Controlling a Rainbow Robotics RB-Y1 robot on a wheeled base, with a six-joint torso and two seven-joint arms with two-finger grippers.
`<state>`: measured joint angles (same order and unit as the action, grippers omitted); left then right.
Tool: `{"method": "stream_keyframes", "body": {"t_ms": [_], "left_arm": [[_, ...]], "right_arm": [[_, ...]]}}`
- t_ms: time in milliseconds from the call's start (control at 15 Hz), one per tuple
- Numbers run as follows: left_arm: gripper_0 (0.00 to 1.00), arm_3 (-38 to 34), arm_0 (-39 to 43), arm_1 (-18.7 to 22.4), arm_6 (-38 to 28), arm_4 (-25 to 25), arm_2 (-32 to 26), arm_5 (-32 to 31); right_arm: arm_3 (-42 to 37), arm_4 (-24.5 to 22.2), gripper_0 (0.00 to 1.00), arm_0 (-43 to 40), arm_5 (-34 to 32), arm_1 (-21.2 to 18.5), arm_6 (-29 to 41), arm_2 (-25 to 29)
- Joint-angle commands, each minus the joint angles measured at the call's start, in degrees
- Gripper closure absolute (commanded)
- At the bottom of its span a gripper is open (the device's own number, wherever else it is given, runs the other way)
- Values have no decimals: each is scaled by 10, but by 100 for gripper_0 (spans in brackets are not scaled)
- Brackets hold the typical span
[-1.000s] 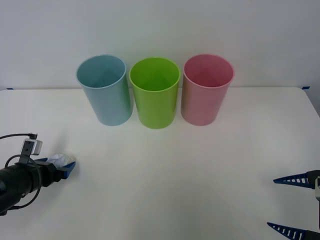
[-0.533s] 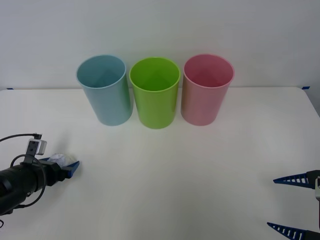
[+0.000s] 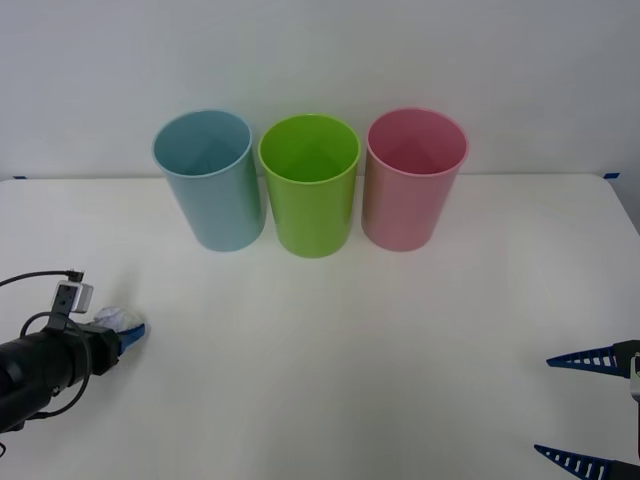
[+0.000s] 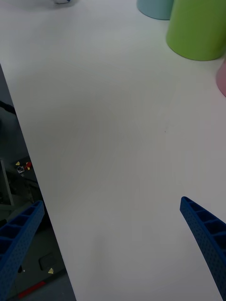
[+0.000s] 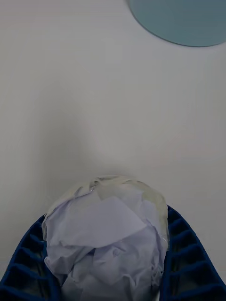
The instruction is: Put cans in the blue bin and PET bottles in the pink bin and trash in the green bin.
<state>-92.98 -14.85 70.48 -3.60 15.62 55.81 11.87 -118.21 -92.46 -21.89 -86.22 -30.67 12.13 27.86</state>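
Up front, in the front view, three bins stood in a row at the far side of the white counter point(image 3: 330, 350): the blue bin point(image 3: 208, 180) on the left, the green bin point(image 3: 310, 186) in the middle and the pink bin point(image 3: 412, 178) on the right, each upright with its mouth open and sides close to its neighbour. At the near left of the counter the left hand point(image 3: 128, 336) lay low, its blue fingers closed around the trash point(image 3: 112, 319), a small crumpled white paper ball, well apart from the bins. At the near right edge the right hand point(image 3: 585, 410) hung with its two blue ribbed fingers spread wide and nothing between them.

From the right wrist view, the right hand's fingers point(image 4: 205, 240) stood far apart over the bare counter point(image 4: 113, 117) near its edge, with the green bin point(image 4: 197, 28) far off, a bit of the blue bin point(image 4: 155, 8) beside it and a sliver of the pink bin point(image 4: 221, 77) at the frame's border.

From the left wrist view, the trash point(image 5: 106, 230) sat clamped between the left hand's blue fingers point(image 5: 186, 254), which pressed against both its sides. The paper showed folds and creases. Beyond it lay open counter point(image 5: 94, 94), and part of the blue bin point(image 5: 181, 21) showed farther off.
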Motion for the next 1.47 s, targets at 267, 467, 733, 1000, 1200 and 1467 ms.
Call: {"method": "stream_keyframes", "body": {"t_ms": [267, 467, 733, 1000, 1200, 1467], "left_arm": [[100, 17, 1, 1, 15, -8, -3, -51], [100, 29, 2, 8, 83, -46, -14, -139], [100, 89, 30, -25, 151, -27, -77, -295], [100, 116, 94, -87, 156, 86, -223, -414], [100, 118, 113, -125, 155, 136, -306, -487], [100, 95, 115, -133, 143, 107, -352, -541]], "right_arm": [[0, 0, 0, 0, 0, 0, 0, 0], [0, 0, 0, 0, 0, 0, 0, 0], [0, 0, 0, 0, 0, 0, 0, 0], [0, 0, 0, 0, 0, 0, 0, 0], [0, 0, 0, 0, 0, 0, 0, 0], [0, 0, 0, 0, 0, 0, 0, 0]]}}
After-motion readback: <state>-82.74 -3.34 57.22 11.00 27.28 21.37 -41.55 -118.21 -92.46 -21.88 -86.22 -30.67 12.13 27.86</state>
